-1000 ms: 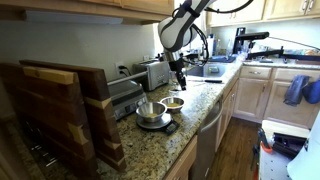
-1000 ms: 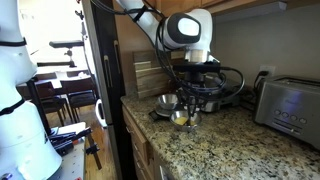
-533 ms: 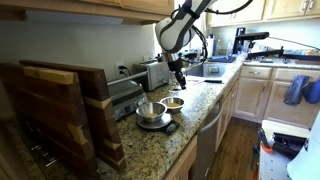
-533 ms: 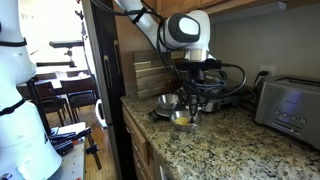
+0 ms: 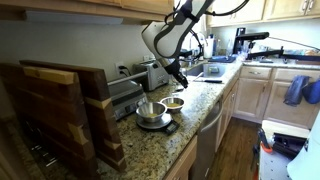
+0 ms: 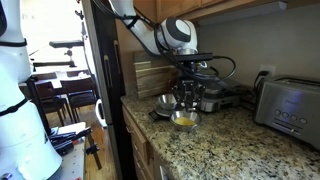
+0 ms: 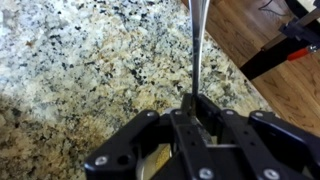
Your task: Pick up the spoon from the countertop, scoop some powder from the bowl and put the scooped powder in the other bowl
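We see only the thin metal handle of the spoon (image 7: 196, 50) in the wrist view. It runs straight up from between the fingers to the top edge, where it is cut off. Its scooping end is hidden under the gripper (image 7: 193, 108), and in both exterior views the spoon is too small to make out. The gripper is clamped on the spoon's handle, its fingers closed tight against it. A pale yellow sliver shows beneath the gripper body; we cannot tell what it is.

In both exterior views the small bowl (image 5: 174, 102) (image 6: 184, 120) with the yellowish inside sits on the speckled granite countertop (image 7: 80, 70), close to the near edge. The larger metal bowl (image 5: 151, 111) (image 6: 166, 102) stands just beside it.

The arm (image 6: 177, 35) comes in from above and bends at a round white joint. Its wrist turns down so the gripper (image 5: 178, 76) (image 6: 186, 94) hangs over the small bowl, apart from it.

A toaster (image 6: 290, 100) stands far right on the countertop, wooden cutting boards (image 5: 60, 105) lean at the left, and wood floor (image 7: 250, 30) shows beyond the edge.
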Robot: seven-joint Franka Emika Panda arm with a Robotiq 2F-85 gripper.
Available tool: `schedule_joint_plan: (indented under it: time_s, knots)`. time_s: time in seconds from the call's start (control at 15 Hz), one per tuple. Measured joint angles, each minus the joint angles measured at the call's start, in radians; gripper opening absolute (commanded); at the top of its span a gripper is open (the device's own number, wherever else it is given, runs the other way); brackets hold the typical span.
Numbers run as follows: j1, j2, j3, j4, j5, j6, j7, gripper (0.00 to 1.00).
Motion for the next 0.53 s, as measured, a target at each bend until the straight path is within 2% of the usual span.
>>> schedule_joint_plan:
  time_s: [0.27, 0.53]
  knots:
    - [0.048, 0.043, 0.013, 0.005, -0.160, -0.058, 0.076, 0.04]
    - [0.068, 0.100, 0.031, 0.014, -0.278, -0.071, 0.143, 0.04]
